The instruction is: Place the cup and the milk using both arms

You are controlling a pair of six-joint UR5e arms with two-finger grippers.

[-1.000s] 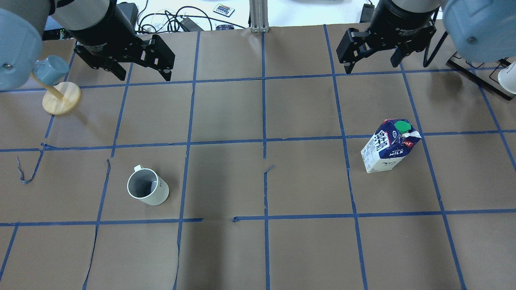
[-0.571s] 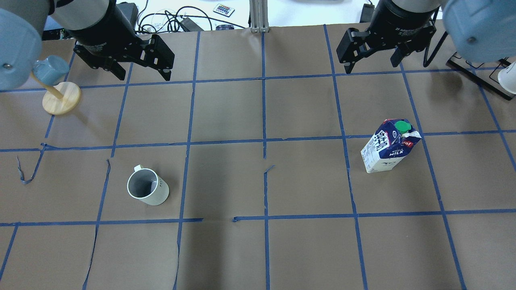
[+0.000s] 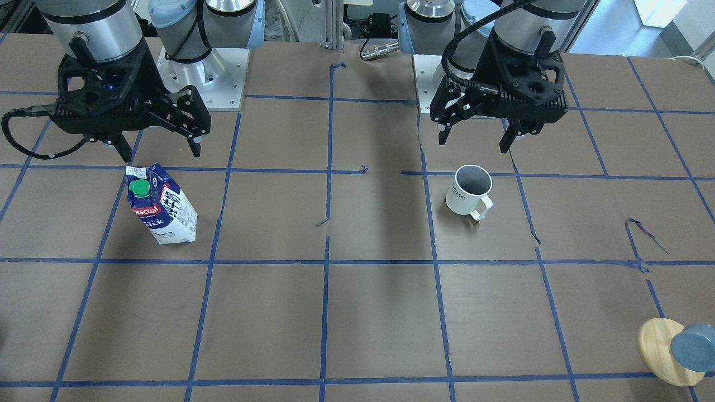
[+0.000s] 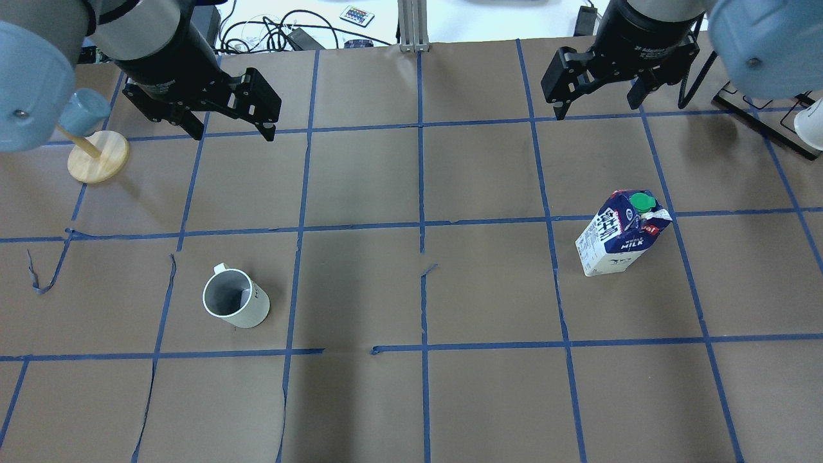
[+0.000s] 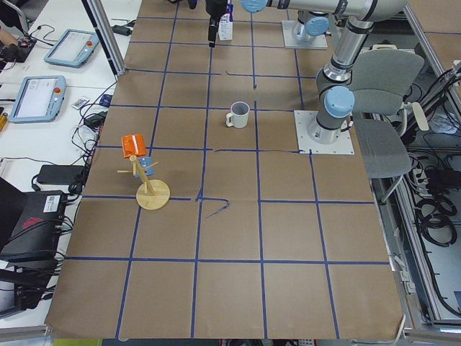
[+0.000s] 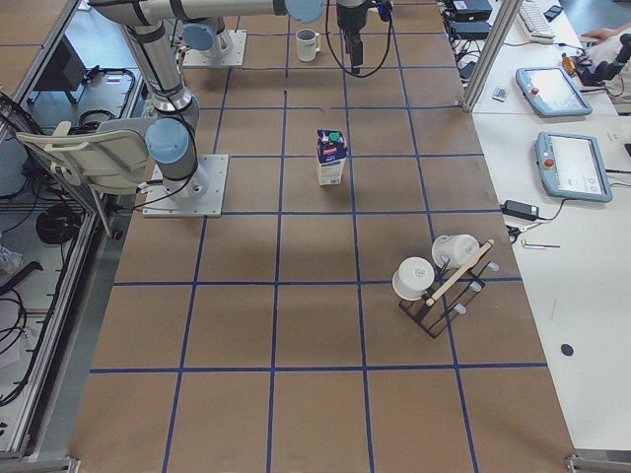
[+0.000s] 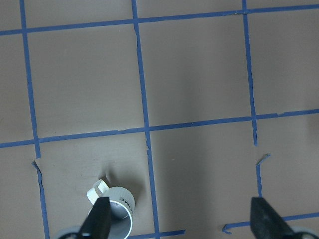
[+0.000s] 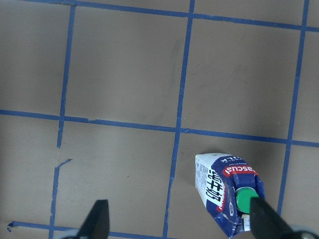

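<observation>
The cup [image 4: 235, 299], a white mug with "HOME" on its side, stands upright on the brown table's left half; it also shows in the front view [image 3: 468, 191] and the left wrist view [image 7: 113, 209]. The milk [image 4: 618, 235], a blue and white carton with a green cap, stands upright on the right half, also in the front view [image 3: 161, 205] and the right wrist view [image 8: 229, 191]. My left gripper [image 4: 235, 132] is open and empty, high above the table behind the cup. My right gripper [image 4: 595, 106] is open and empty, behind the milk.
A wooden mug tree [image 4: 96, 154] with a blue mug stands at the far left. A black rack [image 6: 439, 281] with white cups stands at the far right. Blue tape lines grid the brown table cover [image 4: 411, 399]. Cables lie beyond the back edge.
My left gripper has shifted slightly forward over the table toward the cup. My right gripper has barely moved. Cup and milk stay put.
</observation>
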